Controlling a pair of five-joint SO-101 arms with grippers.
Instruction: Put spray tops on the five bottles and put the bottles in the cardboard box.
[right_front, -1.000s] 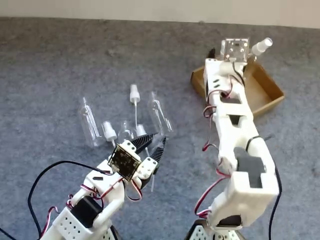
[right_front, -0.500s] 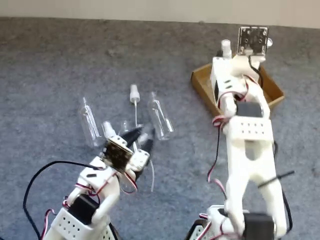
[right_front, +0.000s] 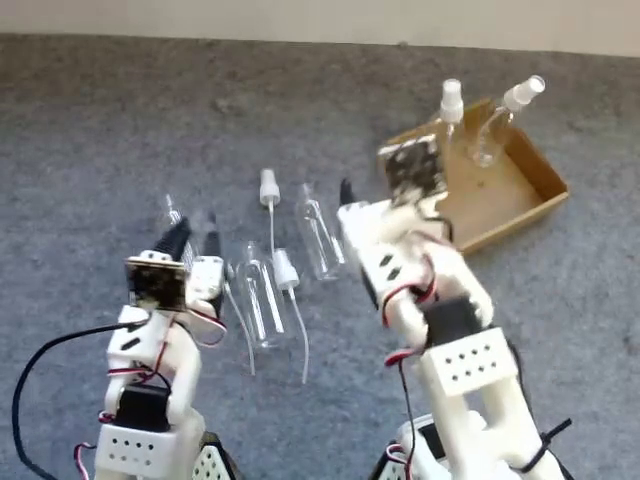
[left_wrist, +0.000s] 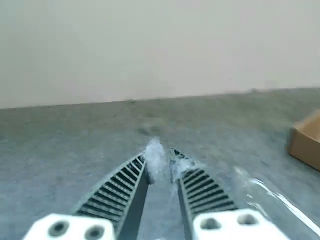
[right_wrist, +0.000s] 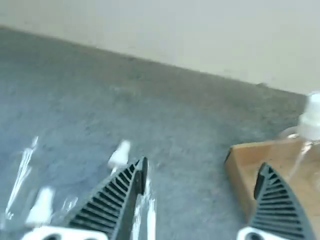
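The right gripper (right_wrist: 202, 167) is spread wide over the gray carpet (right_wrist: 190, 110); a bottle (right_wrist: 300, 145) with a white top sits in the cardboard box (right_wrist: 239, 160); a spray top (right_wrist: 120, 153) lies by one finger.

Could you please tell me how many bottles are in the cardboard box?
2: an upright bottle at the box's far edge, a leaning bottle beside it; an arm covers one corner.

You see soft, even light across the grey carpet (right_front: 100, 130); shadows are faint and short; the clear bottles (right_front: 322, 240) carry small glints.
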